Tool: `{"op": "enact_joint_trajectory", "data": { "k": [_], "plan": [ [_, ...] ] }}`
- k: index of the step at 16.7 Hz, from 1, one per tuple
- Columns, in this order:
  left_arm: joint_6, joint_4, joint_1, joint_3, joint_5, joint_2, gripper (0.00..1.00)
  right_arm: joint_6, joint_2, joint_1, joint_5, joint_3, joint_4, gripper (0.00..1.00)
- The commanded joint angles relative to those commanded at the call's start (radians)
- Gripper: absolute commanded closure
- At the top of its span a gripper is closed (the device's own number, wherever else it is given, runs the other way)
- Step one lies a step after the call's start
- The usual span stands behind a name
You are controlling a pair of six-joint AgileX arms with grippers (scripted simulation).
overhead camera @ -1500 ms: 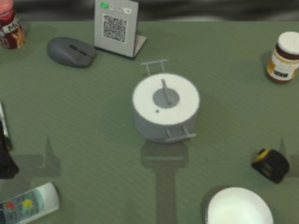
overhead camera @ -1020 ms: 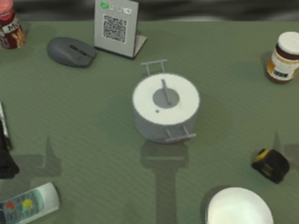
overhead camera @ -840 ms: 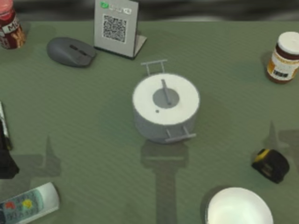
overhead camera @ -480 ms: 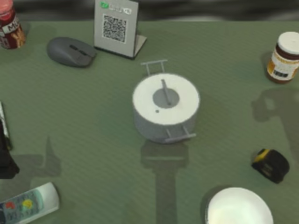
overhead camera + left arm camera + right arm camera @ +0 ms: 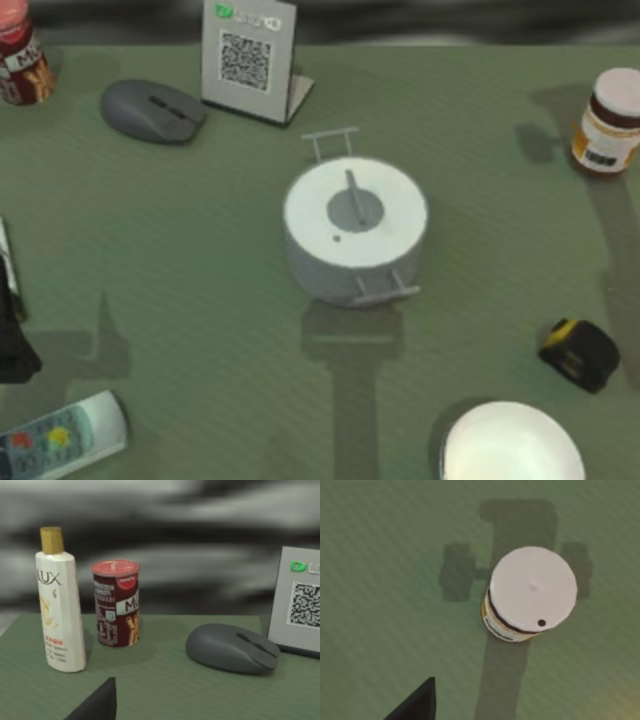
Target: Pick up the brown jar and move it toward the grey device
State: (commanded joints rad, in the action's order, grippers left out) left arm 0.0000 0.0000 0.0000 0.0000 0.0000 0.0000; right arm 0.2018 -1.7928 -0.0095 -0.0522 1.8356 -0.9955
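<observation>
The arm's shadow, which lay near the tape measure (image 5: 580,353) at the table's right side in the earlier top views, is now cast further up that side, over and beside the brown jar (image 5: 606,122); no object on the table has shifted. The jar itself is seen standing upright near the far right corner, close to the table's right edge and cut slightly by the picture's border. In the right wrist view the white lid of the jar (image 5: 532,592) is looked down on almost squarely, with the shadow of a spread pair of fingers falling on the cloth either side of it; the right gripper itself is not seen, only a dark corner of it, so its state cannot be told. Bare green table lies between the jar and the grey device (image 5: 355,232) at the middle, well apart. The left arm is parked at the left edge, largely cut off; whether its fingers are parted or together cannot be told. A white bowl (image 5: 512,445) is cropped at the near edge
</observation>
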Motion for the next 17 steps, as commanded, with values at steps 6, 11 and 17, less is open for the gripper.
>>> {"op": "enact_joint_trajectory", "data": {
  "k": [6,11,17],
  "plan": [
    [0.0,0.0,0.0,0.0,0.0,0.0,0.0,0.077,-0.528,-0.008,-0.003,0.528,-0.271,0.0],
    [0.0,0.0,0.0,0.0,0.0,0.0,0.0,0.12,-0.796,-0.009,-0.005,0.796,-0.404,0.0],
    [0.0,0.0,0.0,0.0,0.0,0.0,0.0,0.129,-0.847,-0.008,-0.006,0.849,-0.429,0.0]
  ]
}}
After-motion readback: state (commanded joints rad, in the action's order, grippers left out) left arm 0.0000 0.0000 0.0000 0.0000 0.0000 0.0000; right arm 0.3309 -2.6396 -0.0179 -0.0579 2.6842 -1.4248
